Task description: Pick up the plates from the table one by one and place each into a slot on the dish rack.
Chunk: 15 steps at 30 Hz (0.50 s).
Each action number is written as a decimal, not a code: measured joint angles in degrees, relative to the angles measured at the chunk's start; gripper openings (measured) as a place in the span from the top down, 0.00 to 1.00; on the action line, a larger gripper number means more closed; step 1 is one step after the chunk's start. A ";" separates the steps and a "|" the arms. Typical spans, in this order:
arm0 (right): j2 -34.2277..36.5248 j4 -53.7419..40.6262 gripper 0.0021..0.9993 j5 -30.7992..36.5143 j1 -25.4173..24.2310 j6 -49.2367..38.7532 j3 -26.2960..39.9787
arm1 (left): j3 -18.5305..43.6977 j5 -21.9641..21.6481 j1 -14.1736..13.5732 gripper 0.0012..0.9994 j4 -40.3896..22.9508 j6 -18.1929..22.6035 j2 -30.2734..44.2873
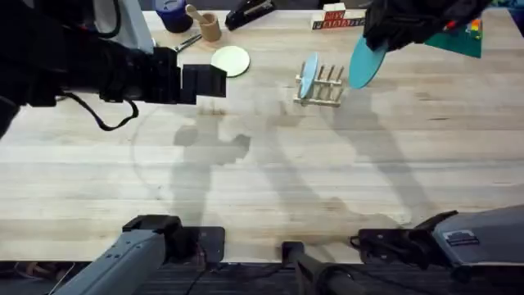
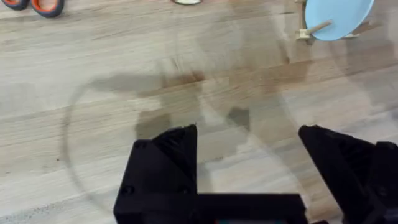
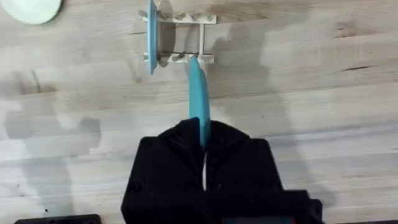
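A pale blue plate [image 1: 308,75] stands on edge in an end slot of the dish rack [image 1: 326,88] at the far middle of the table [image 1: 270,180]. Just right of the rack hangs a sky blue plate [image 1: 366,61], tilted, with my right gripper [image 1: 385,37] shut on its rim. In the right wrist view this plate [image 3: 199,99] is edge-on in my right gripper [image 3: 204,134], its far edge over the rack [image 3: 186,38], a slot away from the pale blue plate [image 3: 152,37]. A cream plate [image 1: 230,60] lies flat left of the rack. Near it hovers my left gripper [image 1: 214,82], open [image 2: 249,134] over bare wood.
Along the far edge stand a dark blue cup [image 1: 172,15], a wooden mortar with pestle [image 1: 208,24], a black stapler [image 1: 250,12], a red and white box [image 1: 337,18] and a green mat [image 1: 458,39]. The near half of the table is bare wood.
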 joint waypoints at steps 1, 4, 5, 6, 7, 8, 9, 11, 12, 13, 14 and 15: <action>0.32 0.00 0.97 0.13 0.00 0.12 0.15 | 0.00 0.00 0.00 0.00 0.00 0.00 0.00; 0.56 -0.09 0.97 0.30 0.00 0.29 0.22 | 0.00 0.00 0.00 0.00 0.00 0.00 0.00; 0.54 -0.12 0.97 0.30 0.00 0.32 0.24 | 0.01 0.00 0.00 0.00 0.00 0.00 0.00; 0.54 -0.20 0.97 0.30 0.00 0.33 0.34 | 0.01 0.00 0.00 0.00 0.00 0.00 0.00; 0.54 -0.20 0.97 0.32 0.00 0.38 0.41 | 0.00 0.00 0.00 0.00 0.00 0.00 0.00; 0.54 -0.17 0.97 0.33 0.00 0.47 0.43 | 0.02 0.00 0.00 0.00 -0.02 0.00 0.00; 0.55 -0.20 0.97 0.33 0.00 0.49 0.48 | 0.01 -0.02 0.00 0.00 -0.02 -0.01 0.00; 0.54 -0.19 0.97 0.33 0.00 0.51 0.48 | 0.00 -0.02 0.00 0.00 0.00 0.00 0.00; 0.54 -0.17 0.97 0.33 0.00 0.52 0.48 | 0.01 -0.05 0.00 0.00 0.00 0.00 0.00; 0.54 -0.09 0.97 0.33 0.00 0.63 0.48 | 0.02 -0.13 0.00 0.00 0.00 -0.01 0.00; 0.54 0.07 0.97 0.33 0.00 0.71 0.48 | 0.00 -0.15 0.00 0.00 0.00 0.00 0.00; 0.54 0.40 0.97 0.33 0.00 0.81 0.48 | 0.00 -0.15 0.00 0.00 -0.01 0.00 0.00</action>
